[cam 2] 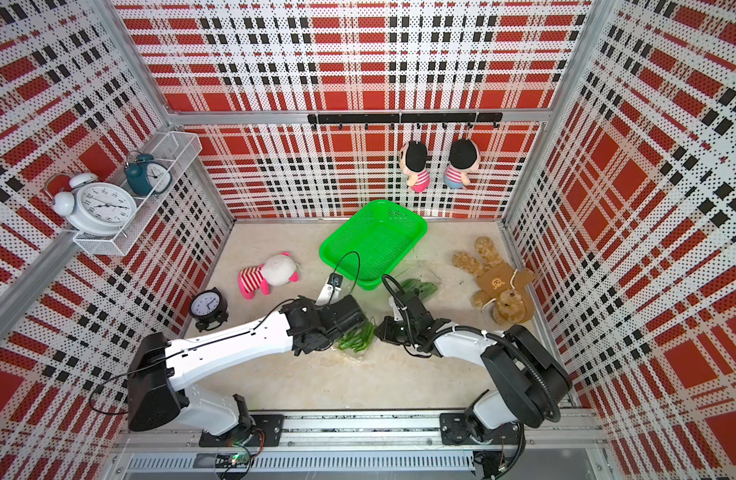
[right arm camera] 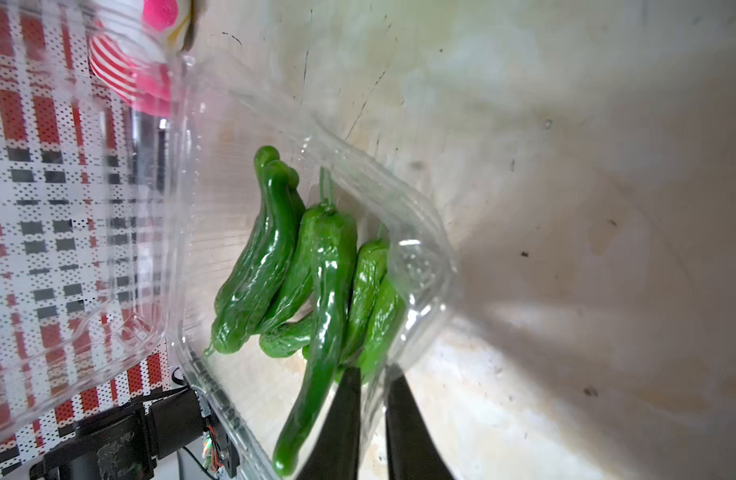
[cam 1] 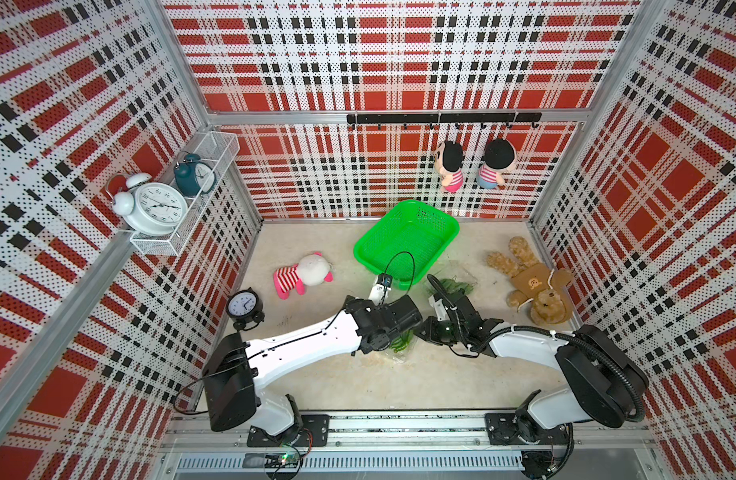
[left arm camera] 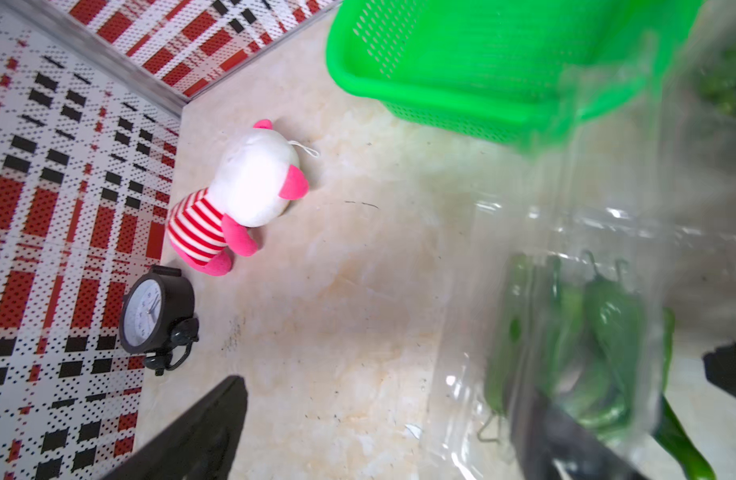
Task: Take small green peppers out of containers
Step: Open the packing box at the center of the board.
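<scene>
I see L gripper (left arm camera: 379, 390) wide open by the clear box (right arm camera: 424, 266). R gripper (right arm camera: 372, 374) almost shut w/ box edge between jaws; can't tell if it pinches. Peppers (right arm camera: 275, 266) lie in that box, at 6 o'clock from green basket (cam 2: 329, 249).

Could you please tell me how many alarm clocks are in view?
3: a white clock and a teal clock on the wire shelf, a black clock on the table.

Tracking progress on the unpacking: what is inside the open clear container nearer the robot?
Several small green peppers lie piled in the container. The lower ones are partly covered by the upper, so no exact count.
</scene>
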### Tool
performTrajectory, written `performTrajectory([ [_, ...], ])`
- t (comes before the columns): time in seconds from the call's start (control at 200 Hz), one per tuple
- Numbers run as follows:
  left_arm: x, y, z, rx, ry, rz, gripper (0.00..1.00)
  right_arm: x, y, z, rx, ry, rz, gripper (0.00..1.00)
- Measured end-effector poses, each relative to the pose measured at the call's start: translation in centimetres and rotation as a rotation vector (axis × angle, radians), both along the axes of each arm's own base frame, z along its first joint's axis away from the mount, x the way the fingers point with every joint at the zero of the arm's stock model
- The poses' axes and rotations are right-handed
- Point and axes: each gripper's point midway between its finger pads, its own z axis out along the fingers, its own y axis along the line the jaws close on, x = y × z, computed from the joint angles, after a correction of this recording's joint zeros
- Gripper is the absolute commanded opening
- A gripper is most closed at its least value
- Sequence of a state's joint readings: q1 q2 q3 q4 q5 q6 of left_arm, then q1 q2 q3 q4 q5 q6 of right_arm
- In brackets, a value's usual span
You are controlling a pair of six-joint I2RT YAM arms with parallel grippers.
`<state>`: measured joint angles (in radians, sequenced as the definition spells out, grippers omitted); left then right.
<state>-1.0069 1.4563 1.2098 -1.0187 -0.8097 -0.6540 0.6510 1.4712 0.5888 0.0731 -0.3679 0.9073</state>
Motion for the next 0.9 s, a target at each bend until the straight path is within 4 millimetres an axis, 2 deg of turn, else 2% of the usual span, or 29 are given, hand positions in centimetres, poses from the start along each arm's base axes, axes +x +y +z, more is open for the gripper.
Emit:
performTrajectory([
  [0.095, 1.1, 2.4, 1.7, -0.07, -0.019, 0.073, 0.98, 0.1, -0.1, 0.0, -0.011, 0.001, -0.003, 0.29],
  [0.185, 1.6, 4.2, 2.6, -0.116, -0.024, 0.124, 0.99, 0.2, -0.1, 0.2, -0.017, -0.003, -0.003, 0.41],
  [0.286, 1.9, 5.2, 2.8, -0.162, -0.012, 0.146, 0.99, 0.5, 0.1, 0.7, -0.02, -0.011, 0.0, 0.55],
  [0.351, 1.9, 5.2, 2.5, -0.193, 0.001, 0.14, 0.99, 0.8, 0.3, 1.1, -0.02, -0.019, 0.005, 0.59],
  [0.486, 1.6, 3.3, 1.6, -0.278, 0.043, 0.062, 0.97, 1.2, 0.3, 1.9, -0.043, -0.021, 0.0, 0.62],
  [0.611, 1.2, 0.2, 0.4, -0.348, 0.093, -0.036, 0.96, 1.5, -0.5, 3.1, -0.102, -0.022, -0.015, 0.63],
  [0.752, 0.7, -3.5, -1.0, -0.438, 0.152, -0.128, 0.94, 1.7, -1.0, 5.7, -0.149, -0.038, -0.013, 0.66],
  [0.897, 0.7, -4.9, -2.5, -0.548, 0.193, -0.151, 0.91, 2.4, -0.4, 8.3, -0.182, -0.054, 0.029, 0.67],
])
